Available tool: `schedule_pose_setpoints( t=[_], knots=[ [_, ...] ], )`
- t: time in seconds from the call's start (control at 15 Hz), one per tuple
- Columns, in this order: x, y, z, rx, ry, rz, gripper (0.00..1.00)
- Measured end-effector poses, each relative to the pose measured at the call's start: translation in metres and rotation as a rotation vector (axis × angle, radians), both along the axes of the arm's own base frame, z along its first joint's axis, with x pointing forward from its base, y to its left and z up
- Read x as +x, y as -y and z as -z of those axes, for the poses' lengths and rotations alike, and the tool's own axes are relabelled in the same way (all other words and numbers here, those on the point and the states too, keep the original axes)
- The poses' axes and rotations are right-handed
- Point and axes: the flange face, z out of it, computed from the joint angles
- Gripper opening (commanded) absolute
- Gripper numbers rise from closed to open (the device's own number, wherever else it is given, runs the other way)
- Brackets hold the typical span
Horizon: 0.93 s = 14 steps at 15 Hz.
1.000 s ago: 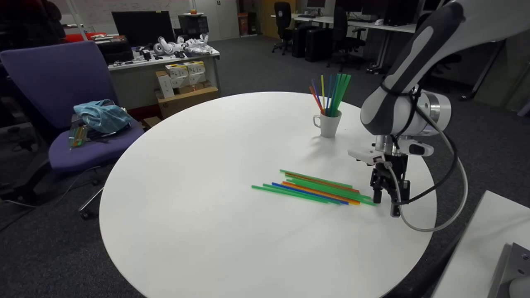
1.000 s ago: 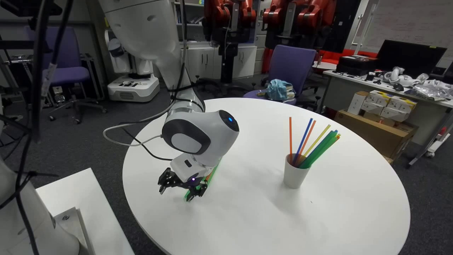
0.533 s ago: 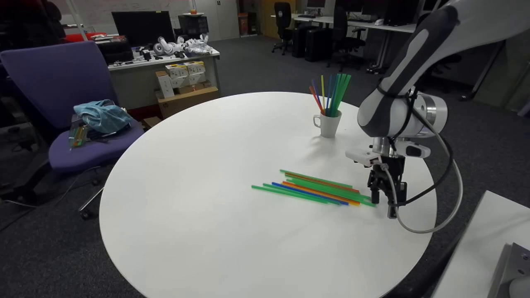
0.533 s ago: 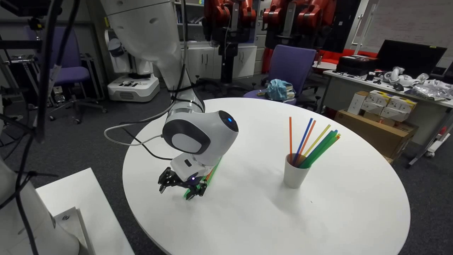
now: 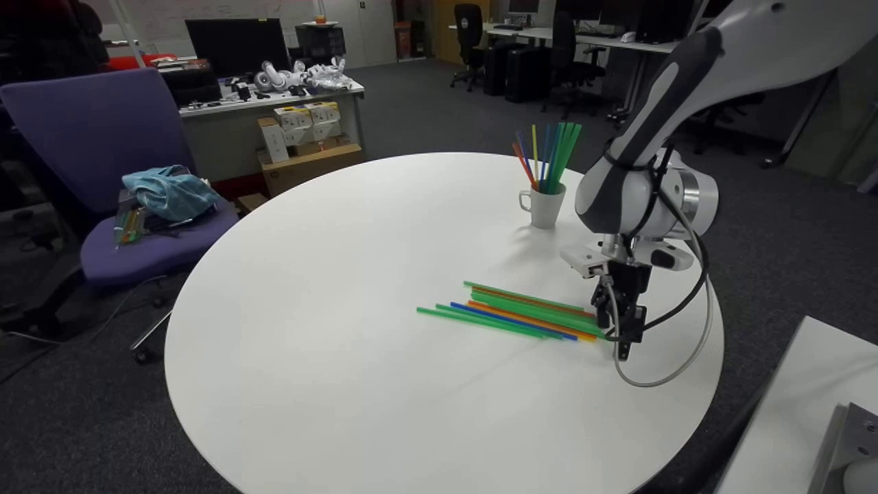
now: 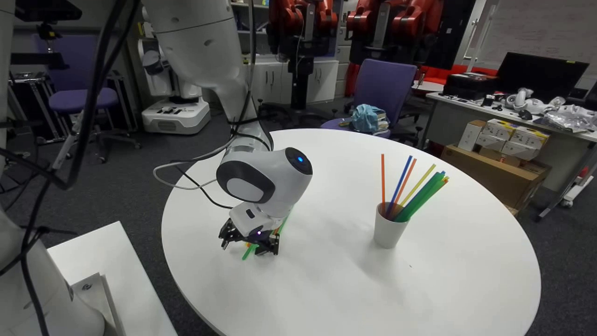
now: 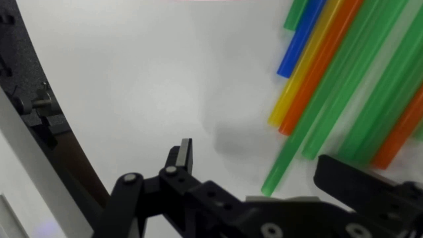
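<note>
In an exterior view, the pincer [image 5: 613,342] has advanced towards 9 o'clock, jaws apart. In the wrist view, the protruding green straw [image 7: 309,114], running to 1 o'clock, ends between them: graspable, unclamped.

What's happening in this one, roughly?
A robot arm is working at a round white table, its open tool low at one end of some loose coloured straws. It grips nothing: in the wrist view the end of a green straw shows between its fingers, and whether either finger touches a straw can't be told. Away from the tool, more straws stand in a white mug on the same table.
</note>
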Motion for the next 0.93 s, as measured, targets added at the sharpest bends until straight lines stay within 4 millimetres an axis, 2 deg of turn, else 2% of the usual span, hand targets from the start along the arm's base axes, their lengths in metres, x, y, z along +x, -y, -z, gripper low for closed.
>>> schedule_pose_setpoints(
  t=[0.47, 0.93],
  knots=[
    [-0.002, 0.005, -0.003, 0.05, -0.022, 0.001, 1.0],
    [-0.006, 0.058, -0.029, 0.062, 0.033, 0.053, 1.0]
  ],
)
